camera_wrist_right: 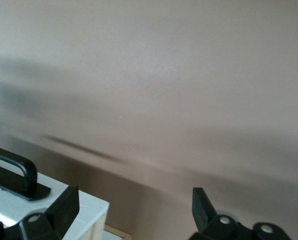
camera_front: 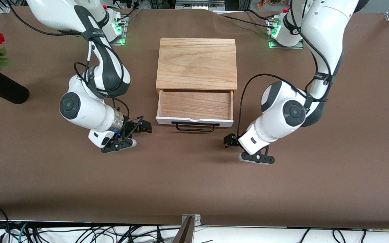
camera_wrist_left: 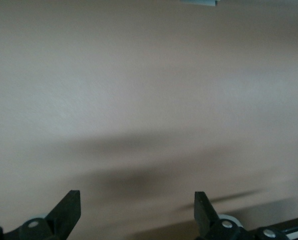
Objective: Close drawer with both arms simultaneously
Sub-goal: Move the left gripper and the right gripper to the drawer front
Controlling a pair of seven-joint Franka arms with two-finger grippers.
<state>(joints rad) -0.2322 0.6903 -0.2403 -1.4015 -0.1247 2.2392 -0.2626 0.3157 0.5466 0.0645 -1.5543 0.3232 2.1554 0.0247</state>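
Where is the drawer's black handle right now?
In the front view the black handle sits on the white front panel of the open drawer, the side nearest the front camera, between the right gripper and the left gripper.

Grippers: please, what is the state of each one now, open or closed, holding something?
Left gripper: open, holding nothing, over the table.
Right gripper: open, holding nothing, beside the drawer front.

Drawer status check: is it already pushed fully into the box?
No. In the front view the drawer stands pulled out of the wooden box, its bare tray floor exposed up to the white front panel.
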